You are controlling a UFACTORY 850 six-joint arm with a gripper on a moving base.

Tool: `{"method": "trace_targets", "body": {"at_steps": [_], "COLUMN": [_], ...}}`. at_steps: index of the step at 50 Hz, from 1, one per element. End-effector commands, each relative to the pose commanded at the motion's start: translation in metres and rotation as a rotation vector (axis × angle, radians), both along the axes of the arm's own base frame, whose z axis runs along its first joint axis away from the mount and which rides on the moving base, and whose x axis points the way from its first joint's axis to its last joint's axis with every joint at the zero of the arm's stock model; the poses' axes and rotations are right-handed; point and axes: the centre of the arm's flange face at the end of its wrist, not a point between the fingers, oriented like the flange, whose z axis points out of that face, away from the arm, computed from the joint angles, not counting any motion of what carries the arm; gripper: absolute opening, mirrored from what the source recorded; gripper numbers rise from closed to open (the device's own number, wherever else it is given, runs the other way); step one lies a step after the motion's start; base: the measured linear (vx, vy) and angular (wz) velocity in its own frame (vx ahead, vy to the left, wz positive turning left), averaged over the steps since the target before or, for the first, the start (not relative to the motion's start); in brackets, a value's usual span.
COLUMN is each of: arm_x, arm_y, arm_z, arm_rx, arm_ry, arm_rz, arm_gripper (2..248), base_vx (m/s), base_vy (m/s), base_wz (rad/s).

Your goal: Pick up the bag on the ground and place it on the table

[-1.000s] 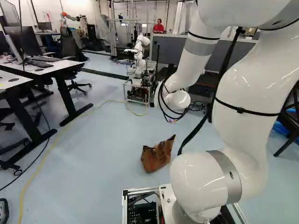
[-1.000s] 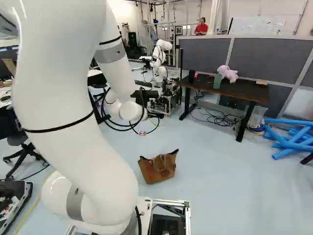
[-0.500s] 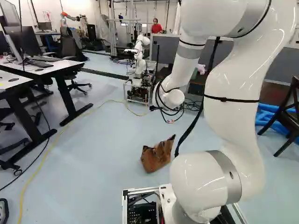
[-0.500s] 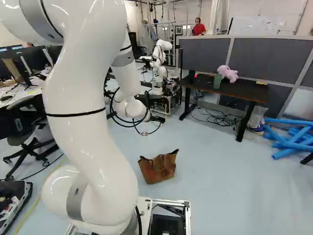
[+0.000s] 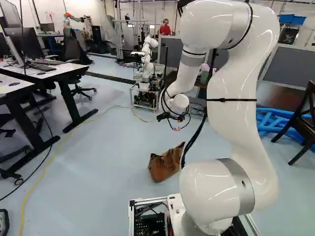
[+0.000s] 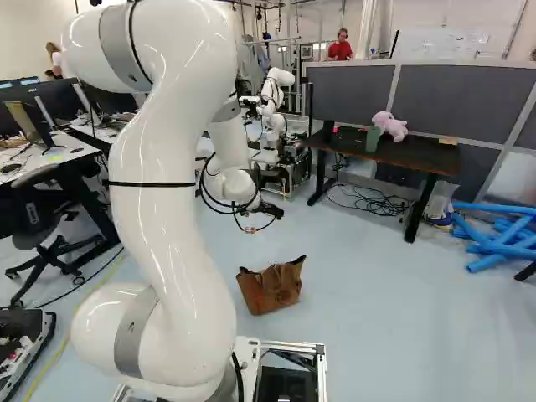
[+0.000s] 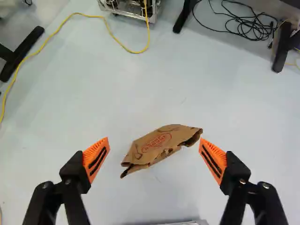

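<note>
Wrist view: gripper spread wide, orange pads well apart, nothing pinched or touched. Probably opened that far so the bag fits between; it shows between and ahead of the fingers, crumpled, on the floor, still to be gripped. Arm reaches out ahead of the base with the gripper up high, likely to line up before going down. Next should be lowering over the bag; soft paper may fold or slip. Black table by the partition, holding a pink toy and green cup, looks like the drop spot.
</note>
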Motion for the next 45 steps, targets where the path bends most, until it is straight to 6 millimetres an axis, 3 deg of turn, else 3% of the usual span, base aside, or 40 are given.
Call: {"method": "trace_targets", "body": {"at_steps": [24, 45], "arm_x": [0.003, 0.010], "arm_y": [0.000, 0.000], "arm_z": [-0.037, -0.067], "arm_rx": [0.021, 0.110], "arm_ry": [0.151, 0.195], "arm_rz": [-0.030, -0.209], "arm_gripper": [247, 247], "base_vx": [0.000, 0.000], "base_vy": [0.000, 0.000], "base_wz": [0.000, 0.000]}}
